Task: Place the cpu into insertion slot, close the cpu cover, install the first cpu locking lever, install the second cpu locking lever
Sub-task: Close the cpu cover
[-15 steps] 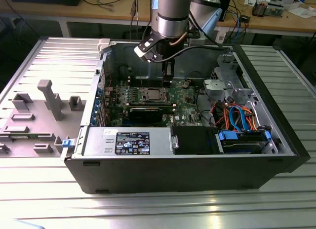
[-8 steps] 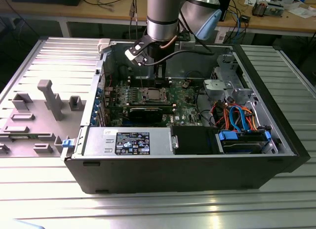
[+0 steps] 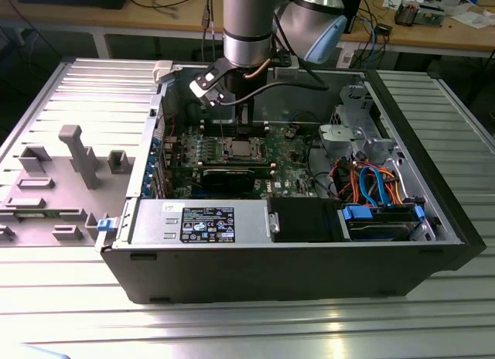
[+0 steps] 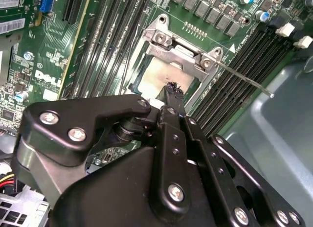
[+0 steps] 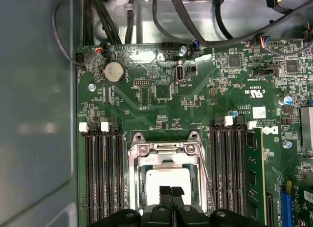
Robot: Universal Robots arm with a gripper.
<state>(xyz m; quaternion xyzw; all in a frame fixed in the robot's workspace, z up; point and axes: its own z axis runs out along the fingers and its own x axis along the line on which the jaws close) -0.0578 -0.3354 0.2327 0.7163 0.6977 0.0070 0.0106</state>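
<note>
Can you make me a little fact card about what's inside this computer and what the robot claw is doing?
place: open computer case, green board inside
cpu: silver square, lying in the insertion slot
cpu cover: down, framing the cpu
locking lever: thin metal rod, sticking out sideways from the slot
gripper: fingertips together, right over the cpu; touching or not, cannot tell
memory slots: long black rows on both sides of the slot
</note>
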